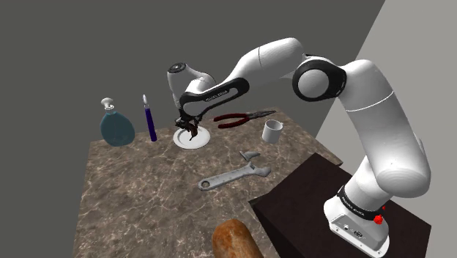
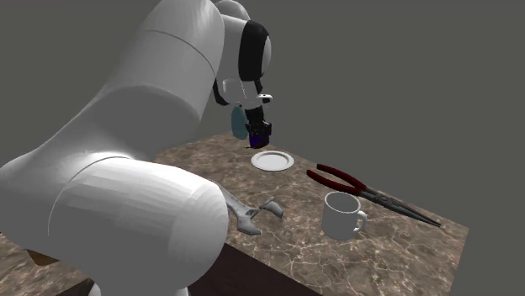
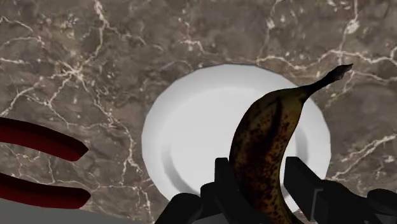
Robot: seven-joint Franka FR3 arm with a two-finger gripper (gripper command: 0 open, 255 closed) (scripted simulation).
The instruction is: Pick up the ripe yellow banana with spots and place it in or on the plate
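A dark, brown-spotted banana (image 3: pixel 264 153) is clasped between my black fingers (image 3: pixel 224 184), its stem pointing away from the hand. My gripper (image 3: pixel 262 191) is shut on it and hangs just above the white plate (image 3: pixel 191 133). In the shoulder view the gripper (image 1: pixel 189 128) hovers over the plate (image 1: pixel 193 140) at the far middle of the marble table, the banana (image 1: pixel 192 130) a small dark shape under it. The second exterior view puts the gripper (image 2: pixel 259 134) a little above and beside the plate (image 2: pixel 273 161).
Red-handled pliers (image 1: pixel 236 119) lie right of the plate, with a white mug (image 1: pixel 272 131) in front of them. A grey wrench (image 1: pixel 236 177) rests mid-table. A blue bottle (image 1: pixel 116 126) and a dark blue upright tool (image 1: pixel 150 119) stand left of the plate. A brown loaf (image 1: pixel 234 239) sits at the near edge.
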